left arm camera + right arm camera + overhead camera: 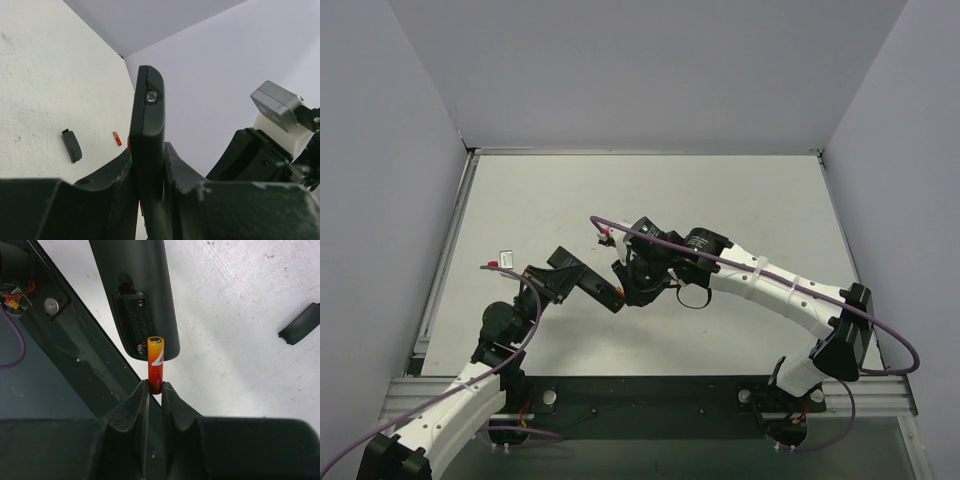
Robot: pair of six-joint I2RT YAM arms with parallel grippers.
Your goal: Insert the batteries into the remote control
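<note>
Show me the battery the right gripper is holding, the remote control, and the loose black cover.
battery (155,365): right wrist view, on its orange label, mid-body.
remote control (132,310): right wrist view, inside its open battery compartment.
black cover (300,324): right wrist view, middle of its upper face.

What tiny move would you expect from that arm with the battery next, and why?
Probably ease the battery forward and tilt it into the open bay: the right gripper pinches its lower end, its tip appears beside the bay's end, and the left gripper holds the remote.
</note>
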